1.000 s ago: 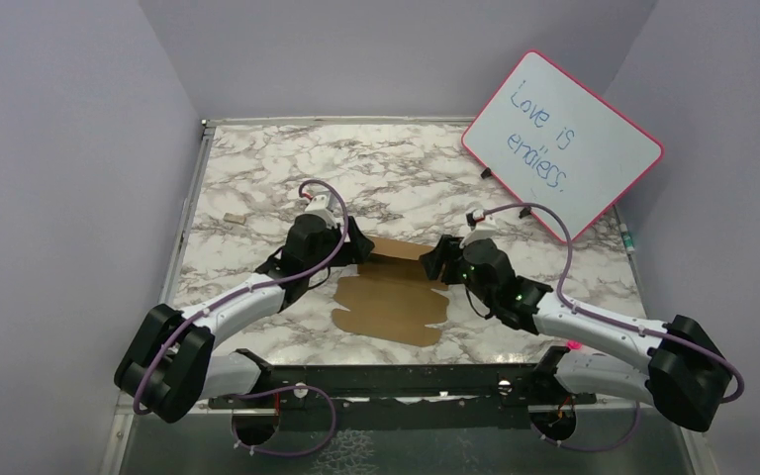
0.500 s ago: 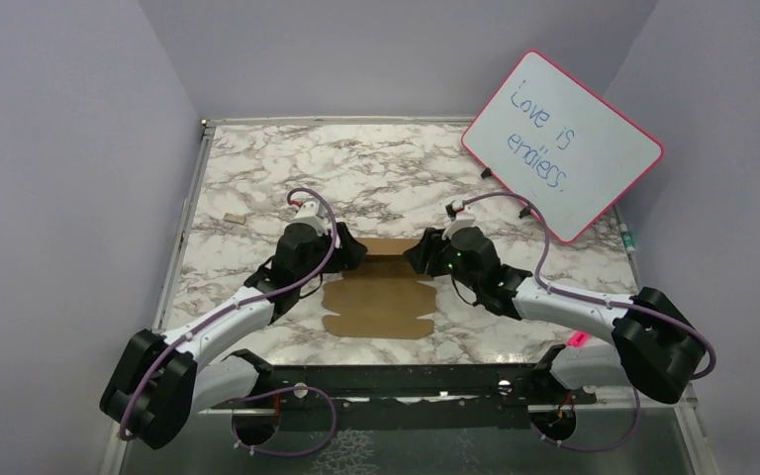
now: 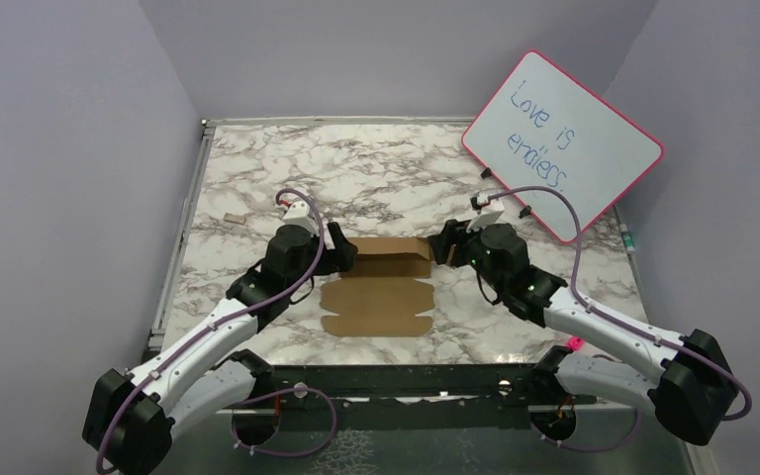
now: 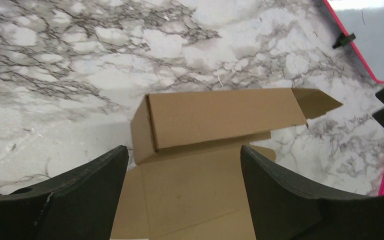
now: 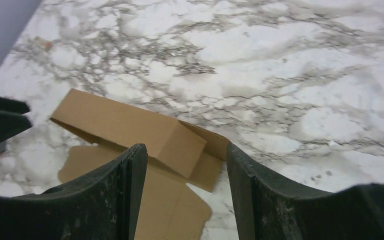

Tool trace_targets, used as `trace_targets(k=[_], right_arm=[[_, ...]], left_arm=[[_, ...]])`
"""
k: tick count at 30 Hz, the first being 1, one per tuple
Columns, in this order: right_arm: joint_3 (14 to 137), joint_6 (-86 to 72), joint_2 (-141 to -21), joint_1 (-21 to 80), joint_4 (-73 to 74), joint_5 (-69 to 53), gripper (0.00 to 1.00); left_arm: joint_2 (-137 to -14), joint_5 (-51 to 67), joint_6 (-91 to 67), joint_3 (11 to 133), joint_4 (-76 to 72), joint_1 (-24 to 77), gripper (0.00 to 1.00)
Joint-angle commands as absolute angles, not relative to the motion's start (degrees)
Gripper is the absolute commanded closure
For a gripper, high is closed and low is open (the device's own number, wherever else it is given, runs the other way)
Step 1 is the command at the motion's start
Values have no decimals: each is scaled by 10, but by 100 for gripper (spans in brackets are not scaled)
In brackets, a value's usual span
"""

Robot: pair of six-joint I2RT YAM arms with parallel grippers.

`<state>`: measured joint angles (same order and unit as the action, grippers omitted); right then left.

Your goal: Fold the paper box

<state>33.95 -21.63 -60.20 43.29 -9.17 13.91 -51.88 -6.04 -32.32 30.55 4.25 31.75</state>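
Note:
The paper box (image 3: pixel 380 302) is a brown cardboard sheet lying flat mid-table, its far strip (image 3: pixel 388 249) folded up and over into a raised ridge. In the left wrist view the paper box (image 4: pixel 220 117) shows that ridge with a small end flap sticking out on the right. My left gripper (image 3: pixel 342 258) hovers at the ridge's left end, open, with nothing between its fingers (image 4: pixel 80 195). My right gripper (image 3: pixel 442 246) is at the ridge's right end, also open and not holding anything. In the right wrist view the paper box (image 5: pixel 125 125) lies ahead of and below the fingers (image 5: pixel 125 195).
A pink-framed whiteboard (image 3: pixel 562 143) leans at the back right. A tiny tan scrap (image 3: pixel 231 218) lies at the left on the marble table (image 3: pixel 376 168). A pink object (image 3: pixel 574 343) sits near the right arm's base. Grey walls enclose the table on three sides.
The skewed sheet has been squared up and its far strip now stands folded over. Both grippers have drawn back outward from the strip's ends, and the jaws have widened.

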Motion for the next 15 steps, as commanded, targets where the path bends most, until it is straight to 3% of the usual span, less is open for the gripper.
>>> trace_targets(k=[1,10,15], right_arm=[[308,-192,-591,401,-61,189,36],[265,-168,-628,334,-151,104,37],[250,-155,-669,317,-201,85,44]], left_arm=[[-523,-78,-315,343,103,375,17],[-563,-189,-336,369,123,557,20],[-628,-220,-299,388,104,606,19]])
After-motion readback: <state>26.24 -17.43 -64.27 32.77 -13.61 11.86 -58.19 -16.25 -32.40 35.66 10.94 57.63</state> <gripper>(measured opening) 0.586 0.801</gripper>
